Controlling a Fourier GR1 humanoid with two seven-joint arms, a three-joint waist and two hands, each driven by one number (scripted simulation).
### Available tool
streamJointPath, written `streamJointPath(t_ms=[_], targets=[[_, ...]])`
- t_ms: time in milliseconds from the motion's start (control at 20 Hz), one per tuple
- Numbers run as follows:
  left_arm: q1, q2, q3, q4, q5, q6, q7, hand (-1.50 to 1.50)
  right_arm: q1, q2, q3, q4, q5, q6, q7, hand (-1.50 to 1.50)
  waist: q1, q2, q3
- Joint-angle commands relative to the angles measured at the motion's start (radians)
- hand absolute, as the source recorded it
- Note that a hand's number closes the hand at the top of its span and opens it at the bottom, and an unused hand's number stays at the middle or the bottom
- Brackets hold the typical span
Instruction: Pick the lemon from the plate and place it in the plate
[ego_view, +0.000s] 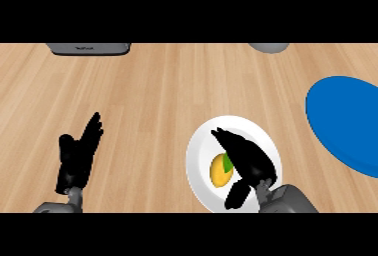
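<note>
A yellow lemon with a small green patch lies on the white plate at the lower middle of the counter. My right hand hovers over that plate, fingers stretched out and pointing up-left, thumb hanging low beside the lemon; the hand covers the lemon's right side and does not curl round it. A blue plate lies at the right edge, partly cut off. My left hand rests open at the lower left, fingers pointing up, away from both plates.
A grey appliance sits at the counter's far left edge. A grey rounded object shows at the far edge, right of the middle. Bare wooden counter lies between the plates and the far edge.
</note>
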Motion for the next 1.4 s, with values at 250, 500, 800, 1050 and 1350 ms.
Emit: streamJointPath(t_ms=[250,500,800,1050,1350], targets=[[-0.053,-0.037,0.048,0.07,-0.031,-0.017,-0.017,0.0,0.014,0.051,0.032,0.032,0.144,-0.027,-0.078,1.5,-0.003,0.0,0.0],[0.019,-0.042,0.024,-0.059,-0.068,-0.022,0.048,0.0,-0.001,0.033,-0.041,0.017,0.173,-0.013,-0.136,1.5,0.0,-0.001,0.0],[0.02,-0.035,0.057,-0.018,-0.046,-0.052,0.003,0.0,0.02,-0.055,-0.117,0.061,0.25,-0.177,-0.252,1.5,-0.002,0.0,0.0],[-0.008,-0.004,0.1,-0.006,-0.024,-0.071,-0.004,0.0,0.171,-0.322,-0.252,-0.041,0.104,-0.171,-0.594,1.5,-0.019,-0.002,0.001],[0.01,-0.059,0.06,0.017,-0.064,-0.041,-0.007,0.0,0.154,-0.363,-0.431,-0.107,0.036,-0.231,-0.687,1.5,-0.011,-0.001,0.0]])
